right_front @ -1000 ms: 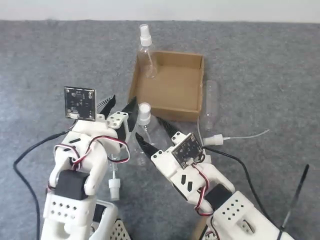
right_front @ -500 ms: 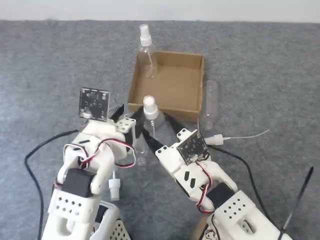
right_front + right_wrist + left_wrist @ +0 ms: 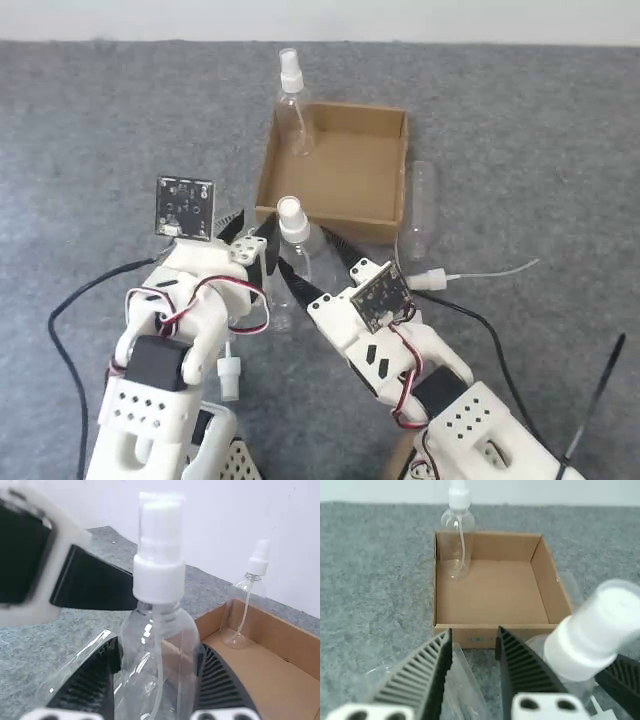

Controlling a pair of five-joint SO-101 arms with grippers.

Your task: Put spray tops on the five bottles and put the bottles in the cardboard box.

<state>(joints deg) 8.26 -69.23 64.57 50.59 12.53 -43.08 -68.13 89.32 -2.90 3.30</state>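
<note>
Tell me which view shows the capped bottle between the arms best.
The right wrist view: the capped bottle stands close, white top, neck and clear body plain. The high view has it small from above; the left wrist view catches its top.

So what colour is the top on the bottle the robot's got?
White. The spray top on the clear bottle shows best in the right wrist view.

An open brown cardboard box sat on the grey carpeted worktop. A clear spray-topped plastic bottle stood in its far left corner. A second spray-topped clear bottle stood just before its near wall, and an uncapped clear bottle lay along its right side.
</note>
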